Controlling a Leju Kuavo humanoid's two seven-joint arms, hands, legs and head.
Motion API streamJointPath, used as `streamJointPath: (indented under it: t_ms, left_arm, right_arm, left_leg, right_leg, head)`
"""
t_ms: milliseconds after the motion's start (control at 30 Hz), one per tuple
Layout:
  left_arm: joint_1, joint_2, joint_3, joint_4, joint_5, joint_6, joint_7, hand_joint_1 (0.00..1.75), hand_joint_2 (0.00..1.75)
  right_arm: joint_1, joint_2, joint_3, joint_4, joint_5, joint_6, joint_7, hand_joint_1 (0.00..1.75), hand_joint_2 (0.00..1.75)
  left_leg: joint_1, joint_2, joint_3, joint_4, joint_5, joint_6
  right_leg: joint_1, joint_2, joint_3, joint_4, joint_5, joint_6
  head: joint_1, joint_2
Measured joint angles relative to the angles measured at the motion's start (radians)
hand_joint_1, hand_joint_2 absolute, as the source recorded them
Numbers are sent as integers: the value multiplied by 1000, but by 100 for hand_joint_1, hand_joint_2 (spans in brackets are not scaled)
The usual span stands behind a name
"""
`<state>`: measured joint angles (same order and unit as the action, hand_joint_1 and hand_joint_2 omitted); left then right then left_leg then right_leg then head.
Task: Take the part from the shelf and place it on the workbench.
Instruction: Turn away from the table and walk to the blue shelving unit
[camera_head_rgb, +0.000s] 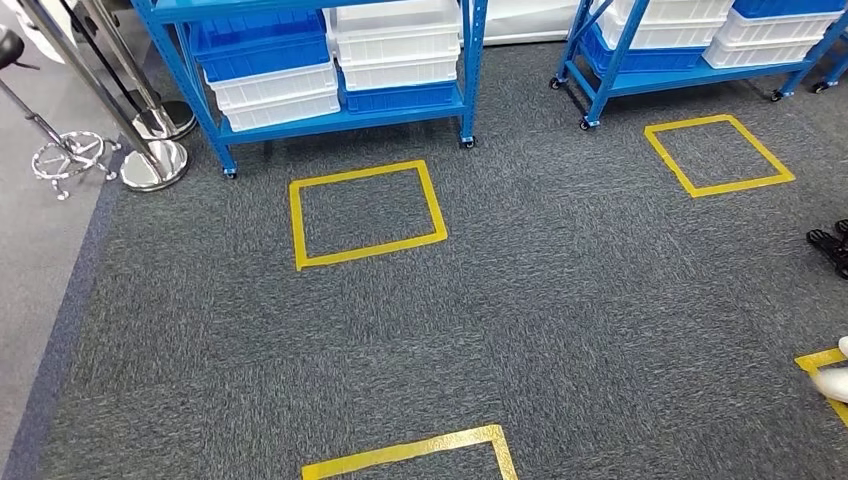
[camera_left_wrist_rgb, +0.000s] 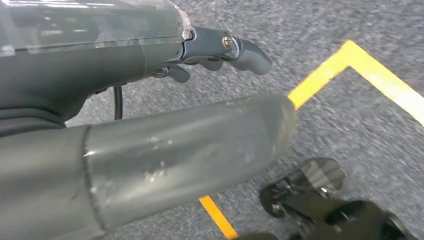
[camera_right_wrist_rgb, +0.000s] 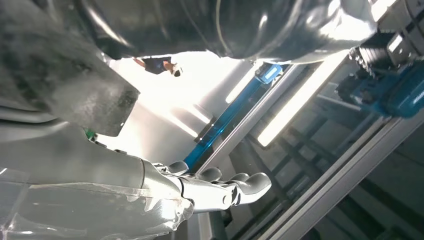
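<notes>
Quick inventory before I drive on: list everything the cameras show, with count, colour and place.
Shelf racks: two, blue, on castors, far side of the carpet.
Bins: several, blue and white, stacked on both racks.
Floor squares: two whole, yellow tape, one before each rack; parts of two more at the near and right edges.
Carpet: dark grey.
Stanchion bases: two, chrome, far left.
Shoe: a person's, white, right edge.
Left hand: grey, fingers extended, holding nothing, above the carpet.
Right hand: grey, fingers extended, holding nothing.
</notes>
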<state>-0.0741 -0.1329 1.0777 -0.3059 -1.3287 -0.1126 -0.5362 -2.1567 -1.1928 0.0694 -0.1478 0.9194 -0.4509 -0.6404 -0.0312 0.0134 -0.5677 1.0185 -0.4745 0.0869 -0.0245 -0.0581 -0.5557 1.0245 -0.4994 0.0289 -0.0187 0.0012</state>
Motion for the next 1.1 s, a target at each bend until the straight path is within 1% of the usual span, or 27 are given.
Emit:
streamJointPath:
  t_ms: [67, 100, 133, 167, 200, 233, 267, 300, 333, 367, 400, 433, 467, 500, 567, 600, 633, 700, 733, 767, 800, 867, 900, 933, 1000, 1067, 1100]
  left_arm:
    - [0, 0, 0, 0, 0, 0, 0, 0, 0]
    - [-1, 0, 0, 0, 0, 0, 0, 0, 0]
    - [-2, 0, 0, 0, 0, 0, -1, 0, 0]
    - [-3, 0, 0, 0, 0, 0, -1, 0, 0]
    - [-4, -1, 0, 0, 0, 0, 0, 0, 0]
    - [-3, -1, 0, 0, 0, 0, 0, 0, 0]
    - [-2, -2, 0, 0, 0, 0, 0, 0, 0]
    - [-1, -2, 0, 0, 0, 0, 1, 0, 0]
    - [-1, -3, 0, 0, 0, 0, 1, 0, 0]
    - [-2, -2, 0, 0, 0, 0, 1, 0, 0]
    - [-3, -2, 0, 0, 0, 0, 1, 0, 0]
    - [-4, -2, 0, 0, 0, 0, 1, 0, 0]
    - [-4, -2, 0, 0, 0, 0, 1, 0, 0]
    - [-3, -2, 0, 0, 0, 0, 1, 0, 0]
    - [-2, -2, 0, 0, 0, 0, 1, 0, 0]
    - [-3, -1, 0, 0, 0, 0, 1, 0, 0]
    - [-3, -1, 0, 0, 0, 0, 1, 0, 0]
    - [-3, -1, 0, 0, 0, 0, 1, 0, 0]
    - [-2, -1, 0, 0, 0, 0, 1, 0, 0]
    - [-2, -1, 0, 0, 0, 0, 1, 0, 0]
    - [-1, -1, 0, 0, 0, 0, 1, 0, 0]
    - [-2, -1, 0, 0, 0, 0, 1, 0, 0]
    - [-2, -1, 0, 0, 0, 0, 1, 0, 44]
    - [-3, 0, 0, 0, 0, 0, 1, 0, 87]
    - [-4, 0, 0, 0, 0, 0, 0, 0, 175]
    - [-3, -1, 0, 0, 0, 0, 0, 0, 175]
    - [-3, -1, 0, 0, 0, 0, 0, 0, 175]
  right_arm:
    - [0, 0, 0, 0, 0, 0, 0, 0, 0]
    - [-1, 0, 0, -1, 0, 0, 0, 0, 0]
    - [-2, -1, 0, 0, 0, 0, 0, 0, 0]
    - [-4, -3, 0, 0, 0, 0, 0, 0, 0]
    - [-3, -6, 0, 0, 0, 0, 0, 0, 0]
    - [-3, -8, 0, 1, 0, 0, 0, 0, 0]
    - [-3, -9, 0, 1, 0, 0, 0, 0, 0]
    - [-2, -10, 0, 2, 0, 0, 0, 0, 0]
    - [-3, -10, 0, 2, 0, 0, 0, 0, 0]
    - [-2, -12, 0, 3, 0, 0, 0, 0, 0]
    - [-3, -13, 0, 2, 0, 0, 0, 0, 0]
    - [-2, -15, 0, 2, 0, 0, 0, 0, 0]
    - [-1, -16, 0, 2, 0, 0, 0, 0, 0]
    - [0, -15, 0, 1, 0, 0, 0, 0, 0]
    - [1, -13, 0, 1, 0, 0, 0, 0, 0]
    - [1, -12, 0, 1, 0, 0, 0, 0, 0]
    - [1, -11, 0, 1, 0, 0, 0, 0, 0]
    - [1, -9, 0, 1, 0, 0, 0, 0, 0]
    - [1, -8, 0, 1, 0, 0, 0, 0, 0]
    - [1, -8, 0, 1, 0, 0, 0, 0, 44]
    - [1, -8, 0, 1, 0, 0, 0, 0, 87]
    - [1, -7, 0, 1, 0, 0, 0, 0, 175]
    - [0, -7, 0, 1, 0, 0, 0, 0, 175]
    - [0, -6, 0, 1, 0, 0, 0, 0, 175]
    - [-1, -7, 0, 1, 0, 0, 0, 0, 175]
    - [0, -7, 0, 1, 0, 0, 0, 0, 175]
    - [-1, -7, 0, 0, 0, 0, 0, 0, 175]
  left_leg:
    - [2, 0, 20, -34, 12, 0]
    - [5, 0, 31, -51, 19, 1]
    - [7, -1, 39, -61, 23, 1]
    - [8, -2, 41, -64, 24, 2]
    - [8, -4, 41, -63, 22, 2]
    - [8, -6, 42, -59, 19, 0]
    - [9, -7, 42, -55, 14, -2]
    - [11, -10, 43, -47, 8, -6]
    - [12, -12, 43, -36, 0, -12]
    - [12, -15, 39, -25, -9, -18]
    - [12, -18, 35, -13, -17, -24]
    - [10, -21, 31, -4, -22, -29]
    - [8, -23, 28, 1, -24, -32]
    - [8, -24, 27, 4, -27, -34]
    - [9, -23, 19, 23, -43, -41]
    - [10, -22, 5, 54, -63, -47]
    - [12, -20, -18, 107, -93, -52]
    - [18, -19, -86, 244, -152, -58]
    - [20, -19, -112, 293, -163, -58]
    - [21, -19, -124, 308, -155, -57]
    - [22, -19, -116, 283, -129, -53]
    - [18, -18, -57, 147, -51, -37]
    - [14, -16, -28, 82, -25, -29]
    - [11, -14, -6, 37, -12, -23]
    - [7, -11, 4, 12, -14, -20]
    - [9, -10, 15, -10, -5, -17]
    - [10, -10, 23, -24, 1, -13]
  right_leg:
    - [-3, 12, 3, 7, -10, 7]
    - [-4, 25, -7, 33, -27, 10]
    - [-6, 39, -29, 80, -54, 12]
    - [-7, 49, -63, 140, -82, 16]
    - [-9, 54, -97, 198, -101, 21]
    - [-12, 56, -121, 233, -104, 25]
    - [-15, 56, -128, 234, -87, 30]
    - [-19, 56, -114, 194, -52, 35]
    - [-23, 57, -87, 130, -14, 40]
    - [-24, 60, -63, 76, 12, 44]
    - [-23, 64, -46, 38, 26, 42]
    - [-22, 66, -42, 24, 26, 36]
    - [-19, 68, -45, 28, 22, 28]
    - [-20, 67, -48, 28, 22, 19]
    - [-24, 64, -48, 27, 20, 9]
    - [-26, 62, -46, 26, 20, 4]
    - [-25, 60, -44, 26, 19, 0]
    - [-23, 57, -44, 26, 17, -5]
    - [-22, 56, -43, 26, 16, -6]
    - [-20, 56, -42, 26, 15, -7]
    - [-18, 55, -39, 26, 14, -7]
    - [-15, 55, -32, 25, 11, -7]
    - [-13, 54, -29, 24, 10, -6]
    - [-12, 54, -29, 22, 11, -3]
    - [-11, 54, -30, 16, 15, 6]
    - [-14, 55, -25, 10, 15, 19]
    - [-15, 55, -28, 21, 5, 22]
  head:
    - [1, 0]
    - [1, 0]
    - [2, 0]
    - [2, 0]
    - [2, 0]
    - [2, 0]
    - [2, 0]
    - [2, 0]
    - [2, 0]
    - [2, 0]
    - [2, 0]
    - [2, 0]
    - [2, 0]
    - [2, 0]
    - [2, 0]
    - [2, 0]
    - [2, 0]
    - [2, 0]
    - [1, 0]
    - [2, 0]
    - [2, 0]
    - [2, 0]
    - [2, 0]
    - [2, 0]
    - [2, 0]
    - [3, 0]
    - [3, 0]
